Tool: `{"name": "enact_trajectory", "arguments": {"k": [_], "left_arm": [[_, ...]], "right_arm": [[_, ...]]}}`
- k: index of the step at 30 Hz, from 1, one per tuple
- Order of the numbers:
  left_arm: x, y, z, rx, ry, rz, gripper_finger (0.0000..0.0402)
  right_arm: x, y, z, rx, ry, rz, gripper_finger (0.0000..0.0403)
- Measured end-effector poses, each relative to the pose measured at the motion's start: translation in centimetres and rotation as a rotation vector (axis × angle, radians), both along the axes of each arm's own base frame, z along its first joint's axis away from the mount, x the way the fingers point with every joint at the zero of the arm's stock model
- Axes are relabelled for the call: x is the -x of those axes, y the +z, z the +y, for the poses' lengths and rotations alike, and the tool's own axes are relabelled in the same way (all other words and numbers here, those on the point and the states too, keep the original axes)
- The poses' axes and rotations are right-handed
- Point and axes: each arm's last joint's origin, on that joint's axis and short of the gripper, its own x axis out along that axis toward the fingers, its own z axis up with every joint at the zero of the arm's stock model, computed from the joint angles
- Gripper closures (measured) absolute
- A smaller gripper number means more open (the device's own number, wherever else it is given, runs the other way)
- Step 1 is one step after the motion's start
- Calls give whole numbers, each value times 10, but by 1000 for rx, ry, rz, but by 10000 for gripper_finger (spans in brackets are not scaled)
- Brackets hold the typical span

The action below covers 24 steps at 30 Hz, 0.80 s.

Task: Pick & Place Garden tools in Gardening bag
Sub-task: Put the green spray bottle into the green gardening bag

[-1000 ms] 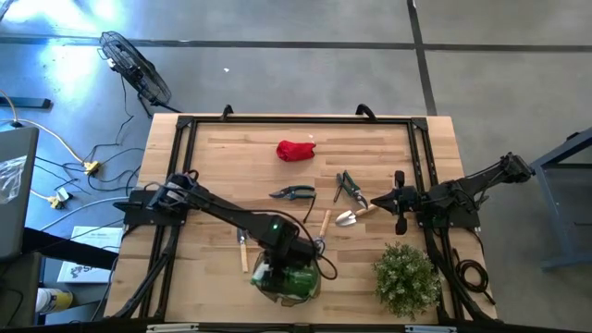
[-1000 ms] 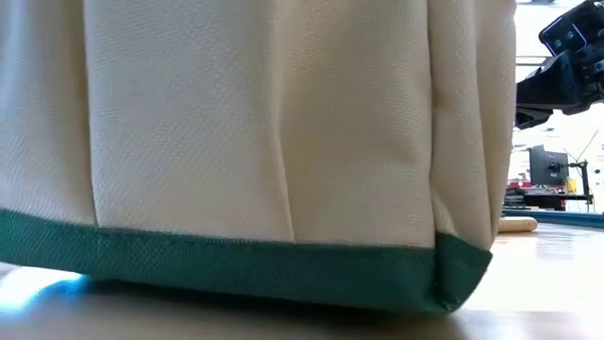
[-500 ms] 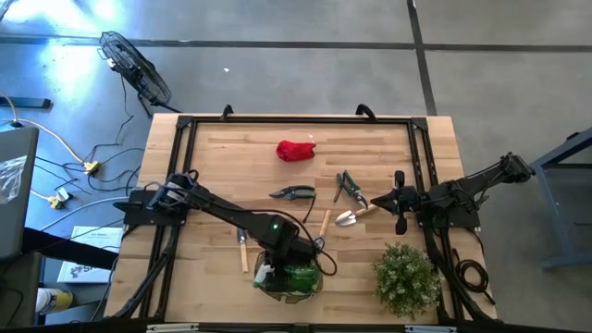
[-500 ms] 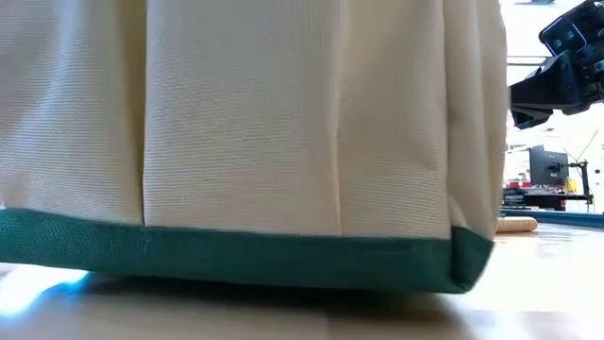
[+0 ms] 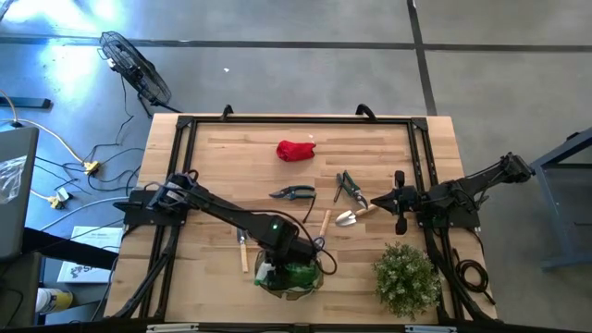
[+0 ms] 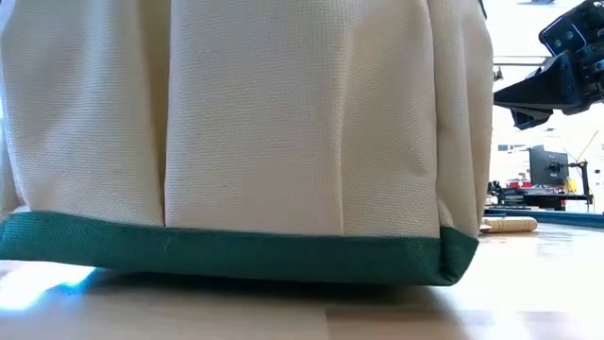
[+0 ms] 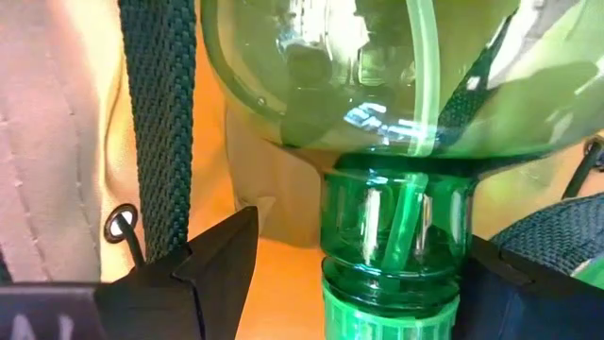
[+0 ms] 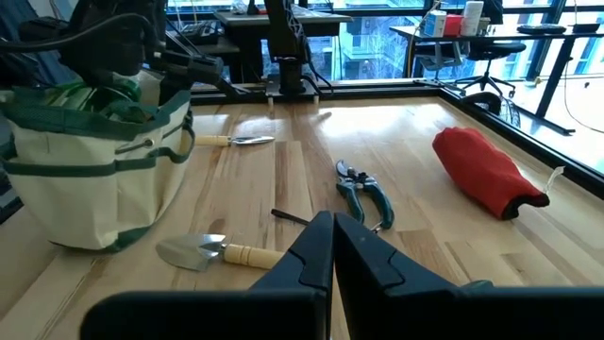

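With the left end effector [image 5: 277, 270] spread open inside the soft gardening bag [image 5: 294, 277] and the right end effector [image 5: 400, 200] shut, the stiff, light trowel [image 5: 354, 215] on the tabletop [image 5: 231, 157] looks best gripped by its wooden handle.

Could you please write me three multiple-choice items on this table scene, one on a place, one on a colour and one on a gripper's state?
1. Where is the left gripper?
A. over the gardening bag
B. beside the potted plant
C. above the red fabric piece

2. What colour is the band along the bag's base in the low view?
A. red
B. green
C. black

3. How do the right gripper's fingers stand?
A. wide apart
B. shut on a trowel
C. shut, holding nothing

Answers:
1 A, the high view shows the left arm ending at the bag.
2 B, a green band runs under the cream fabric.
3 C, the right wrist view shows the fingers pressed together with nothing between them.
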Motion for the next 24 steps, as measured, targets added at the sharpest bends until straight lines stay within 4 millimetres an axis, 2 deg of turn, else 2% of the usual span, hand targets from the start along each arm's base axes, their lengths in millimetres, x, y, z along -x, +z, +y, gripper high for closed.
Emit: {"name": "enact_trajectory", "arguments": {"k": [5, 10, 15, 24], "left_arm": [[0, 0, 1, -6, 6, -1, 142], [-1, 2, 5, 41, 107, 39, 142], [-7, 14, 14, 137, 173, 63, 142], [-17, 35, 28, 176, 265, 10, 142]], "right_arm": [[0, 0, 0, 0, 0, 0, 400], [0, 0, 0, 0, 0, 0, 400], [0, 0, 0, -2, 0, -5, 400], [0, 1, 0, -17, -2, -7, 400]]}}
